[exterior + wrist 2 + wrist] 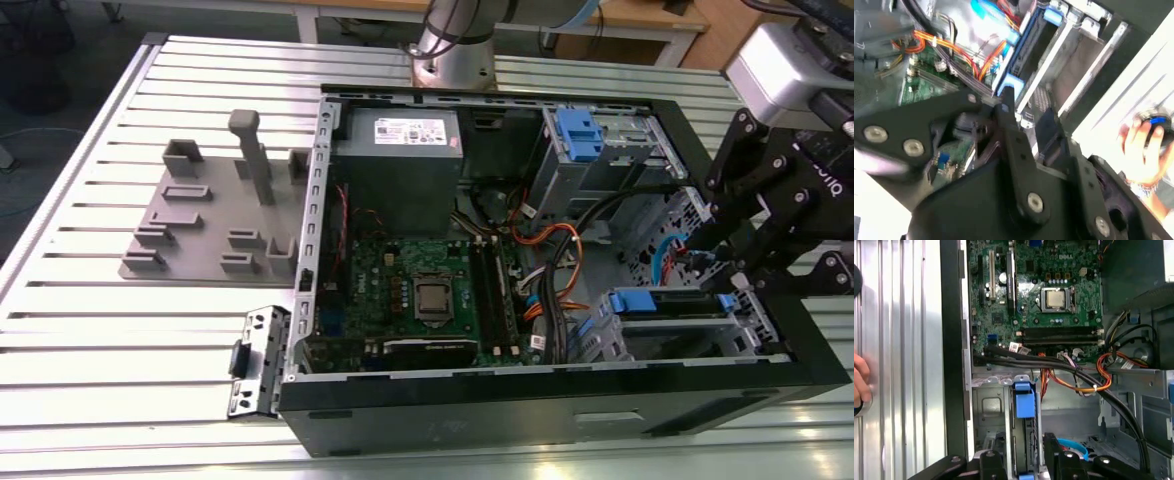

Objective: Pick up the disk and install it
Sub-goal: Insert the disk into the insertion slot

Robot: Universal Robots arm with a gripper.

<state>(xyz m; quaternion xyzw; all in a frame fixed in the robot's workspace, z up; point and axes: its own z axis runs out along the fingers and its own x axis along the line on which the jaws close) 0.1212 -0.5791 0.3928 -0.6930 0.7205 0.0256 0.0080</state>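
Observation:
The disk [667, 301], framed by its bright blue bracket, sits in the grey drive cage [694, 335] at the front corner of the open computer case, on the exterior view's right. In the first wrist view the disk [1025, 432] shows edge-on, its blue tab pointing toward the motherboard. My black gripper [742, 282] hangs over the disk's outer end. Its fingers [992, 464] stand on either side of the disk with a small gap on each side, so the gripper [1024, 460] is open. In the second wrist view the blue tab of the disk [1007, 84] lies just beyond one fingertip.
The case holds a green motherboard [1034, 295], a grey power supply [396, 145], a second cage with a blue latch [577, 132], and orange and black cables [1089, 382] beside the drive cage. A person's hand [1141, 150] rests on the ribbed table beside the case. A grey fixture [214, 215] stands on the exterior view's left.

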